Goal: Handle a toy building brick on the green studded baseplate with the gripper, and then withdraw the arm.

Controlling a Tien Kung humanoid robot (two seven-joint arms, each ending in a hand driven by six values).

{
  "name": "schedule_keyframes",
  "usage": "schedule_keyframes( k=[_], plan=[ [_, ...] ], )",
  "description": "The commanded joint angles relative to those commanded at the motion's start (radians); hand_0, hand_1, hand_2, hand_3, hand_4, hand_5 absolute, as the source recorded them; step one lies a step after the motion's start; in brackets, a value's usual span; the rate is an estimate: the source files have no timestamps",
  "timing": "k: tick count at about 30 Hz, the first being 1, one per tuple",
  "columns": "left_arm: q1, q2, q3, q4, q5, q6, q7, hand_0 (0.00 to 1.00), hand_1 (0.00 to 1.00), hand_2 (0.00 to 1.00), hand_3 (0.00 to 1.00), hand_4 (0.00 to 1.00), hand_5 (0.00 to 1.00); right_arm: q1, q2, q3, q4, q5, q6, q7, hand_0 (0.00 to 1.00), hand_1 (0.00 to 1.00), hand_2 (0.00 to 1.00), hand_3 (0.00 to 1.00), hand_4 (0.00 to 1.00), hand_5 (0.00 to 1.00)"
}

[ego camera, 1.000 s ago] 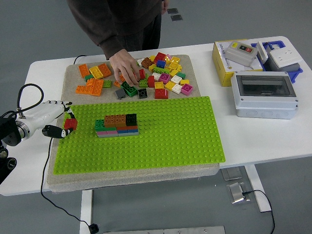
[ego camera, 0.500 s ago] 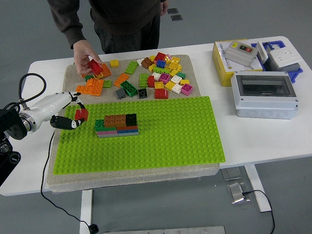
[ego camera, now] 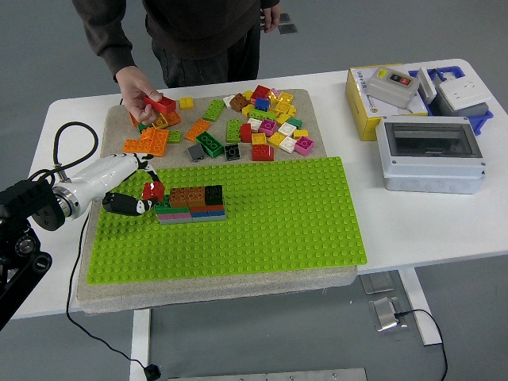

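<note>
While my left hand point(ego camera: 136, 193) pinches one red brick point(ego camera: 152, 190) over the green baseplate point(ego camera: 278, 230), touching the 9 o'clock end of its one small stacked wall point(ego camera: 191, 203), I see one person's hand point(ego camera: 140, 87) lifting another red brick point(ego camera: 164, 104) at 11 o'clock on the desk point(ego camera: 413, 222).

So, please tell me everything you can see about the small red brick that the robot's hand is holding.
The red brick is a small, glossy toy block that looks like plastic; its studs are too small to make out. The left hand grips it between its fingers, slightly tilted. It hangs over the left part of the green baseplate, right at the left end of the stacked brick wall, above the wall's green end brick. Whether it touches the wall cannot be told.
</note>
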Motion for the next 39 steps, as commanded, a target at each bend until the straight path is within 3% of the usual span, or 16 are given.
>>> schedule_keyframes(
  k=[18,29,39],
  plan=[
    [-0.01,-0.041,0.009,0.037,0.003,-0.003,-0.002,0.998,0.998,0.998,0.613,0.588,0.239,0.002,0.002,-0.003,0.0,0.005,-0.001,0.005,0.638,0.575,0.555,0.796,0.686,0.998],
    [-0.023,-0.024,0.008,0.042,0.002,-0.003,-0.007,0.998,0.998,0.998,0.611,0.59,0.24,0.002,0.003,-0.008,0.0,0.009,-0.001,0.007,0.638,0.575,0.551,0.797,0.686,0.998],
    [-0.039,0.017,0.028,0.037,0.007,-0.011,-0.002,0.998,0.998,0.998,0.609,0.591,0.241,0.002,0.001,-0.009,0.0,0.01,0.002,0.007,0.638,0.573,0.55,0.798,0.686,0.998]
  ],
)
